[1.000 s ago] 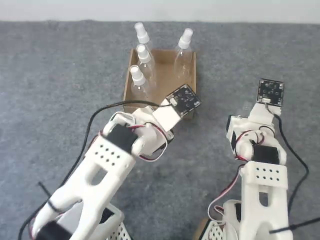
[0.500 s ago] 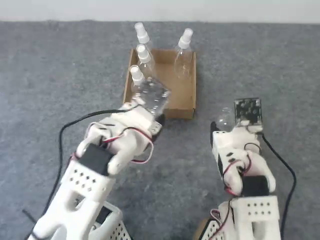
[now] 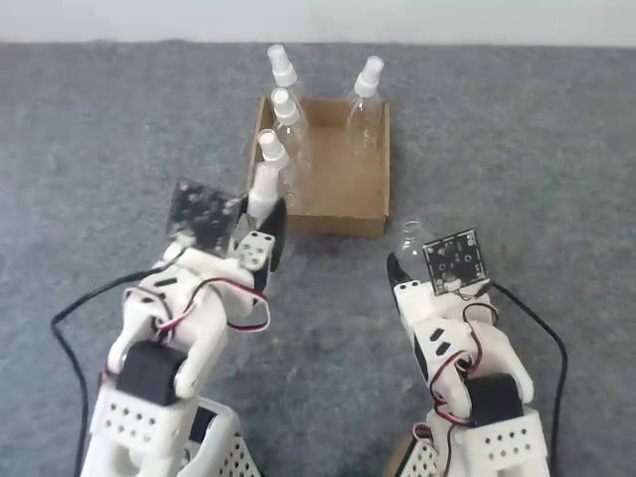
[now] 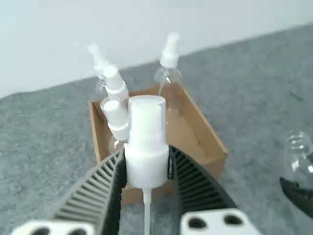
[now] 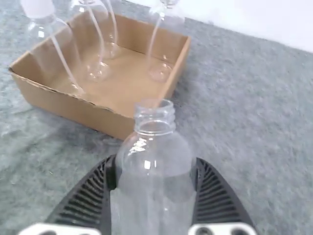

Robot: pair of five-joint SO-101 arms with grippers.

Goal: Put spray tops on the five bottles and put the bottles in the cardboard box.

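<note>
The left claw (image 4: 145, 155) is pinching the last top (image 4: 145, 128) around its collar, holding it upright just in front of the box (image 3: 343, 217), with the thin tube (image 4: 145, 208) hanging straight down between the fingers. Over on the other side, the right claw (image 5: 155, 169) is squeezing the one open bottle (image 5: 154, 156) by its belly, lifted beside the box's near right corner, with the neck (image 5: 154, 113) pointing up. Four capped bottles (image 3: 286, 117) are standing in the box, three along the left wall and one at the far right.

So I'd say the last pairing is coming up, and it's the fiddly one. Top and bottle are sitting well apart, so both arms have to meet in mid-air. If the tube comes in a touch off-centre, it's going to catch the rim and bend rather than slide in. The bottle is clear, slick plastic (and surely light, being empty), so pressing or twisting the top on could be turning it in the claw or tipping it out onto the carpet (image 3: 517, 129). The left claw is also working right in front of the nearest capped bottle, and a careless swing could be knocking it over.
</note>
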